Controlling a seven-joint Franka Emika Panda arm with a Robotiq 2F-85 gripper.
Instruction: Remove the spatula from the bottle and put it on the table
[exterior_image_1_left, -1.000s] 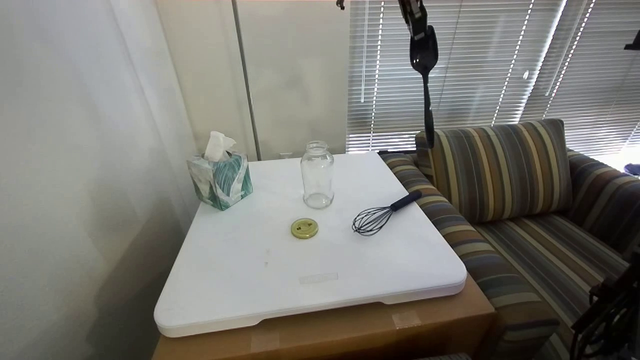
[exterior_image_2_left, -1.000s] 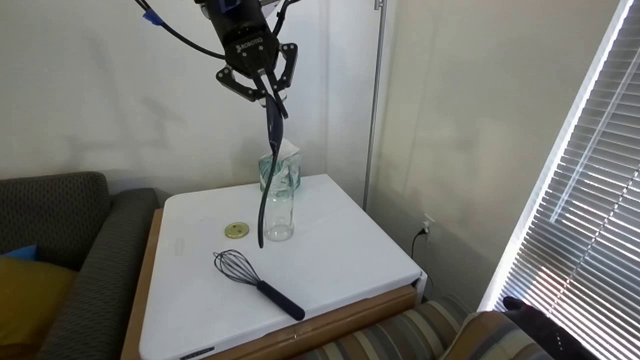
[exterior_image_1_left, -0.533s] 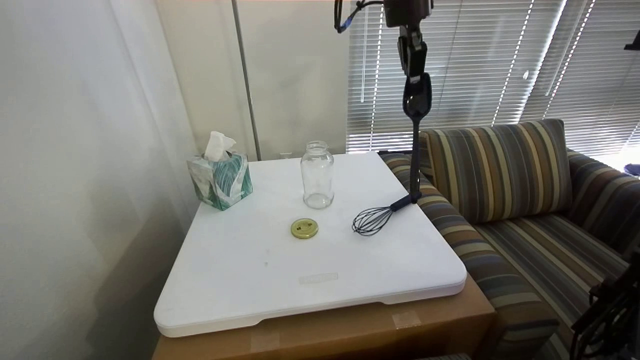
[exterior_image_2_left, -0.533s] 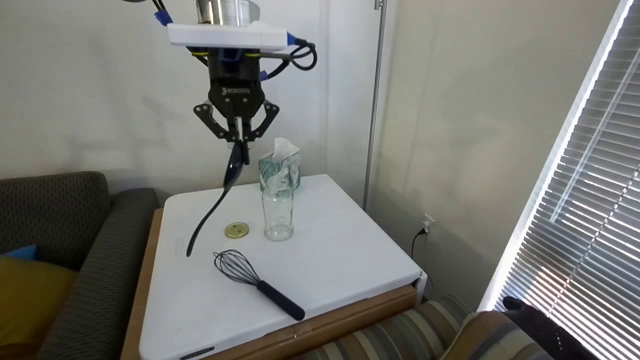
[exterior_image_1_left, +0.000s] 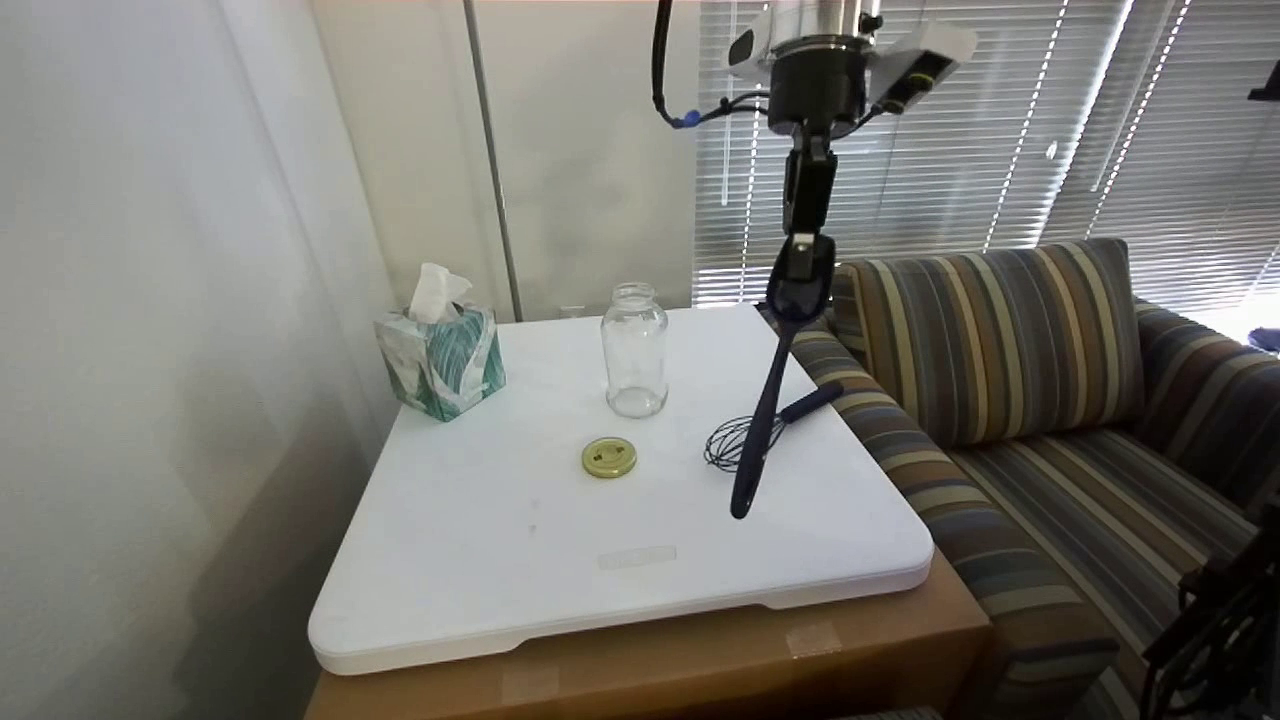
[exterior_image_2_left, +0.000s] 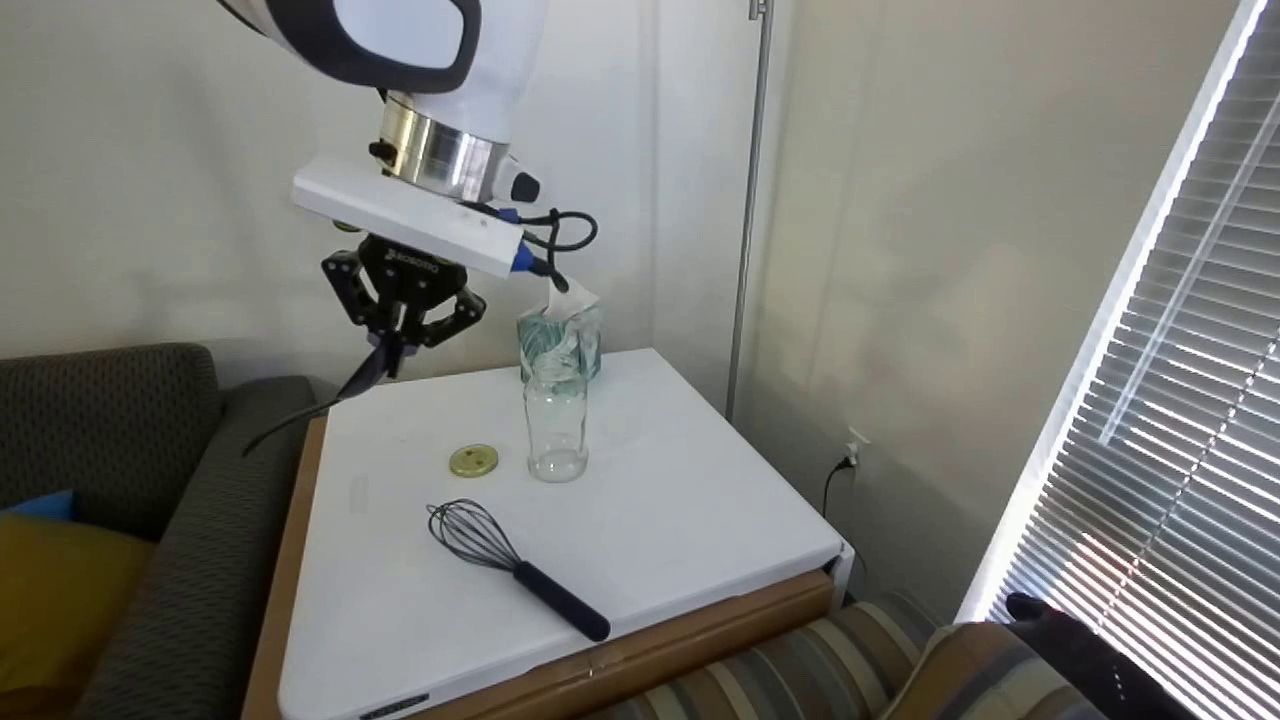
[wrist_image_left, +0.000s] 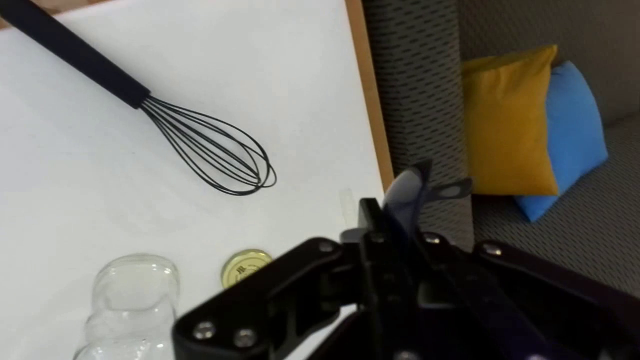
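Holding the spatula (exterior_image_1_left: 775, 375) by its head, handle hanging free

In an exterior view my tool (exterior_image_1_left: 800, 250) pinches the oval head; the handle slopes down below it, crossing in front of the whisk (exterior_image_1_left: 810, 403). The bottle (exterior_image_1_left: 635, 350) stands upright on the desk (exterior_image_1_left: 560, 570), well apart from it. I judge the spatula light, stiff and hard to break, but slick enough to pivot; a hold nearer the neck, where head meets handle, should steady it.

In an exterior view the spatula (exterior_image_2_left: 358, 380) hangs tilted under the tool (exterior_image_2_left: 390, 352), its tip seen against the grey sofa (exterior_image_2_left: 205, 510).

In the wrist view the head juts out from the tool, the handle foreshortened; I can't read its height over the desk there.
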